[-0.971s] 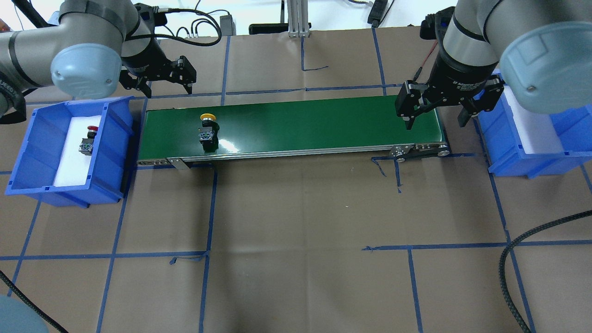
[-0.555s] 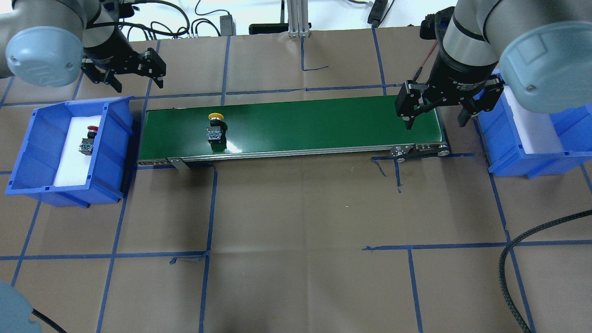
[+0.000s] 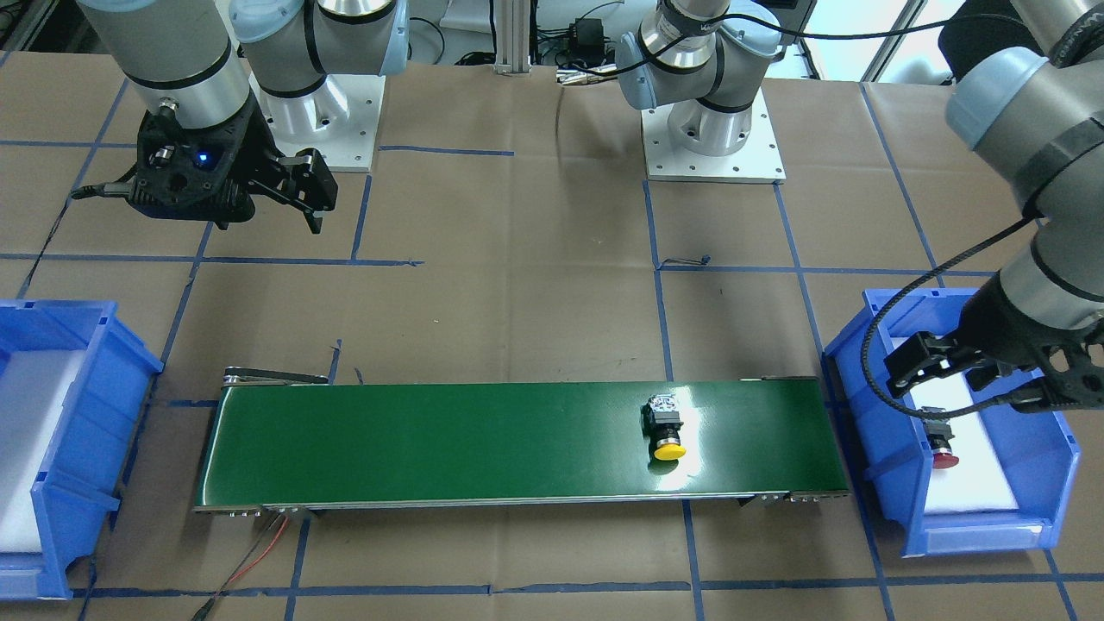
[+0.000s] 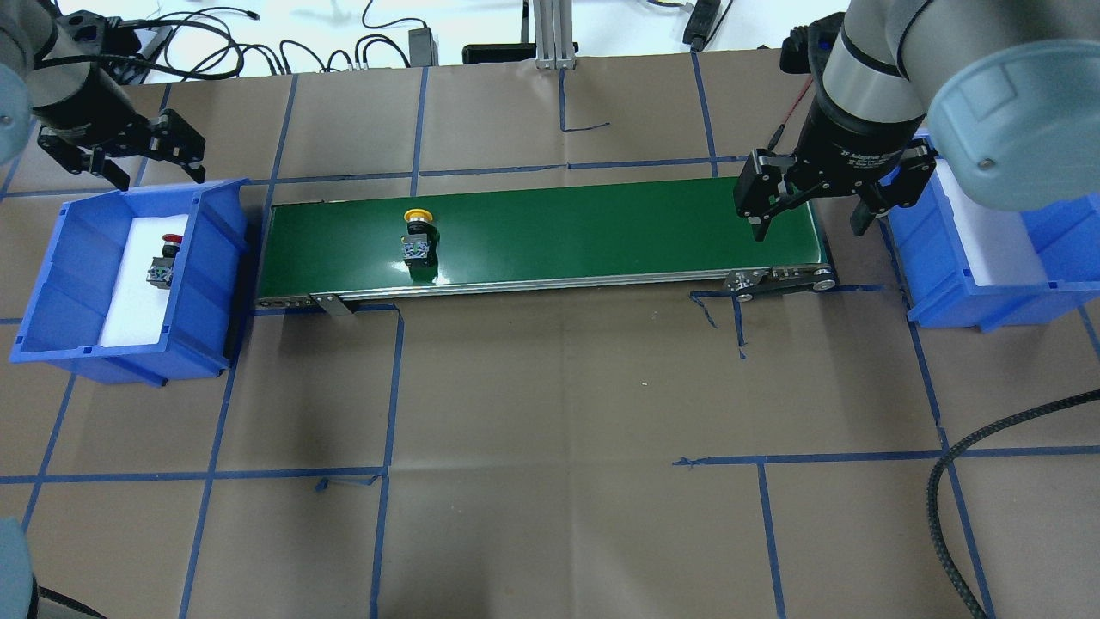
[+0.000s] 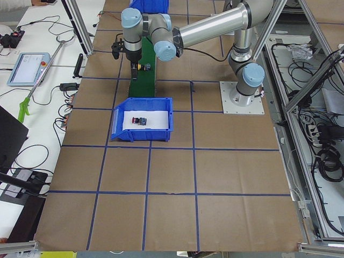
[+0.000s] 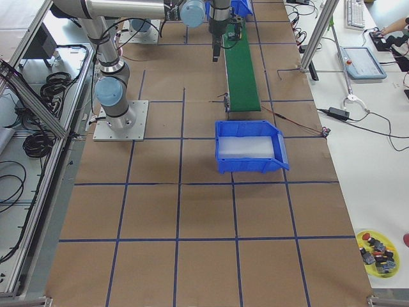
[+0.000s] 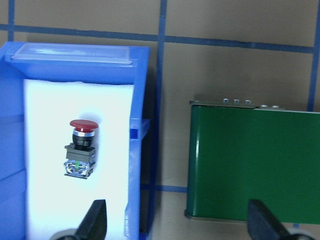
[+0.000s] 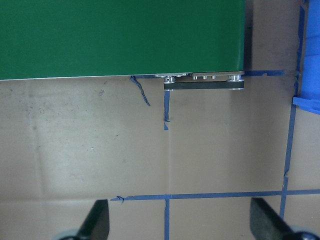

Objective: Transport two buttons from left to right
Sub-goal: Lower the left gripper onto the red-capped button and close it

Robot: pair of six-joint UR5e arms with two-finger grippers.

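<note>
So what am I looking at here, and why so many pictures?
These are two robot arms at one table, each ending in a two-finger gripper. It is one moment from six cameras: one above and behind the robot, one facing it, one at each table end, one on each wrist. A green conveyor belt lies between two blue bins. A yellow button lies on the belt; a red button lies in the left bin. The right bin shows only white padding. The left gripper hangs open by the left bin, the right gripper open near the belt's other end. Neither holds anything.
</note>
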